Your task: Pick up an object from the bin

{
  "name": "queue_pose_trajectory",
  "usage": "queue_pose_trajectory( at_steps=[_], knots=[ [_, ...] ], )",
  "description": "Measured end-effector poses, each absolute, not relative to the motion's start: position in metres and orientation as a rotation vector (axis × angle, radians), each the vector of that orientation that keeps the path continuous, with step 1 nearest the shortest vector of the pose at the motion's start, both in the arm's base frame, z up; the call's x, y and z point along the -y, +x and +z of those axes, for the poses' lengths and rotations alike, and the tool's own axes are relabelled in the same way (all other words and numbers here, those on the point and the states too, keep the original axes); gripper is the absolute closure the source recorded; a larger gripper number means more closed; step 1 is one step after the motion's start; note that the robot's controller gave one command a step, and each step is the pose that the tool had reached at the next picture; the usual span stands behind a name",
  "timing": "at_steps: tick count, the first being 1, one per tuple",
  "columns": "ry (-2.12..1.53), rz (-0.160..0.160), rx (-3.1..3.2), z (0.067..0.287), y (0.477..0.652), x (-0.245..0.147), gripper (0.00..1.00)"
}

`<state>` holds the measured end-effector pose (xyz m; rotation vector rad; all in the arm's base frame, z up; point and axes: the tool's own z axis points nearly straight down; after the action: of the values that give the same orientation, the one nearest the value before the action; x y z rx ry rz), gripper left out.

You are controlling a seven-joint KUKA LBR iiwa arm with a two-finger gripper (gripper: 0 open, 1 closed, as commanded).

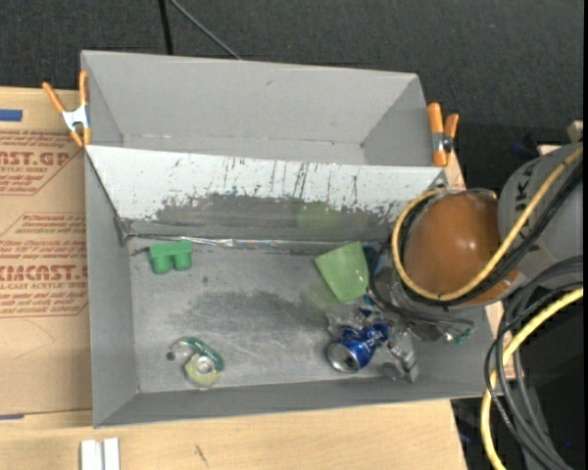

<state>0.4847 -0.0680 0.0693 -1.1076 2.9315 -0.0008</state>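
Gripper (400, 352) low at lower right, just beside crushed blue can (356, 349), its opening not discernible; risk: can may skid toward green cup (343, 272) or bin wall (461, 372), spoiling the grasp.

robot lab: cabled arm (458, 243), metal bin (113, 292)

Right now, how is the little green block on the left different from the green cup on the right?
The green block is dark green, small and lumpy. The green cup is pale, bigger and rounded. The green block lies alone at the left, while the green cup lies tipped over near the blue can. Both are green and rest on the floor of the bin.
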Motion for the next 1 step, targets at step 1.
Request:
queue_pose_trajectory(
  at_steps=[1],
  knots=[
    [-1.103, -0.002, -2.934, 0.0724, 0.4851, 0.0683, 1.00]
  ],
)
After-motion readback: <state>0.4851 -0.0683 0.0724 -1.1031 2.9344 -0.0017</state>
